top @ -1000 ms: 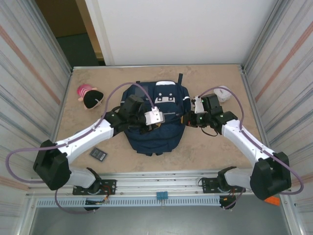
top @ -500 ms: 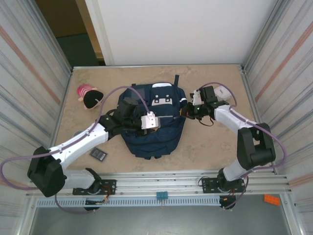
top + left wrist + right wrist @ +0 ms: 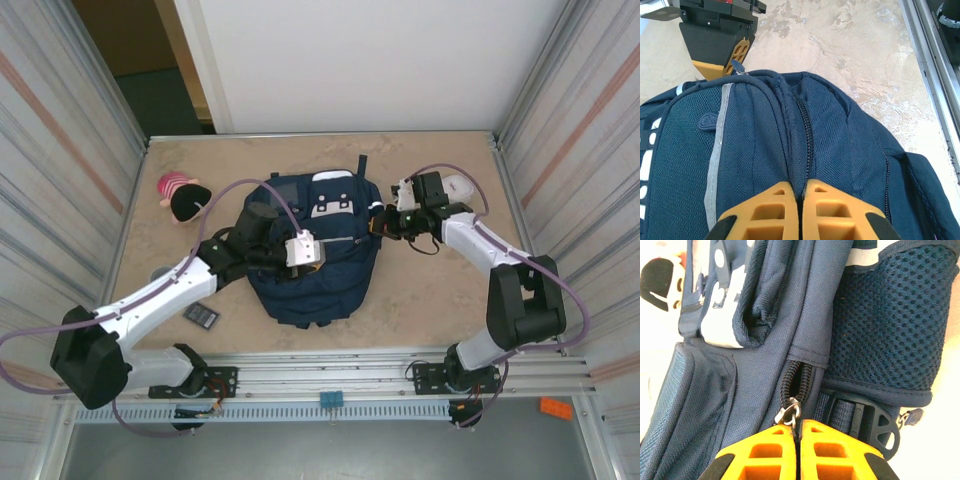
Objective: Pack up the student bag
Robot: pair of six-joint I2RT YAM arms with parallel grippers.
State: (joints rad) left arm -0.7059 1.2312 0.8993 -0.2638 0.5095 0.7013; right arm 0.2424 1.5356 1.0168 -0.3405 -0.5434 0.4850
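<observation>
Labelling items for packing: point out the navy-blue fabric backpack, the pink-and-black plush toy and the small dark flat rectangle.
Navy-blue fabric backpack (image 3: 322,288): top external view, lower front panel.
Pink-and-black plush toy (image 3: 187,203): top external view, black part.
Small dark flat rectangle (image 3: 201,314): top external view, centre.

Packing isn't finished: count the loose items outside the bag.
4: a plush toy far left, a round grey item and a dark item near left, a white item far right; others may be hidden.

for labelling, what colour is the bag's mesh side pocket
Mesh side pocket: navy blue; right wrist view shows it best.
</observation>
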